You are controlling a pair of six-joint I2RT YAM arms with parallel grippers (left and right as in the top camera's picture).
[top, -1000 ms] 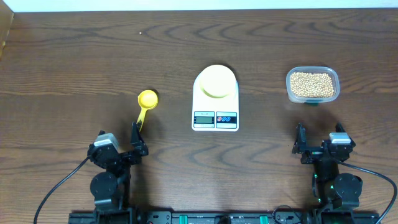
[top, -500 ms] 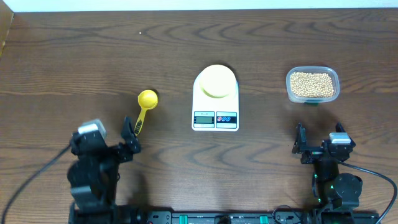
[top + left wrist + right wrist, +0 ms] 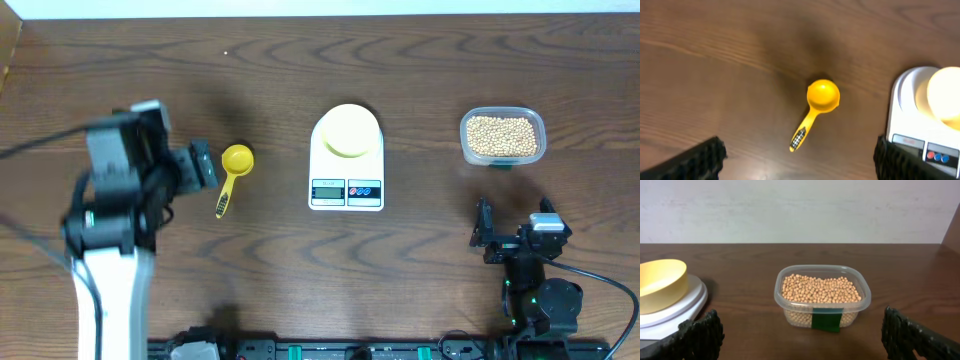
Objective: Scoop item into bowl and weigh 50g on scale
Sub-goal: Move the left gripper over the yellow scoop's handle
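Overhead, left arm was blurred; scoop right of left fingers. Both these and right fingers stood spread, empty. Dark wood tabletop, white wall.

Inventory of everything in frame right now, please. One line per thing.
scale: 1, white, centre of the table
bowl: 1, pale yellow, on the scale's platform, looks empty
beans: many, beige-tan, all in the tub
tub: 1, clear with a green label, right of the scale
scoop: 1, bright yellow, lying on the table left of the scale, handle toward the robot
table: 1, dark brown wood, under everything
left end effector: 1, black, open, just left of the scoop, holding nothing
right end effector: 1, black, open, near edge, facing the tub, holding nothing
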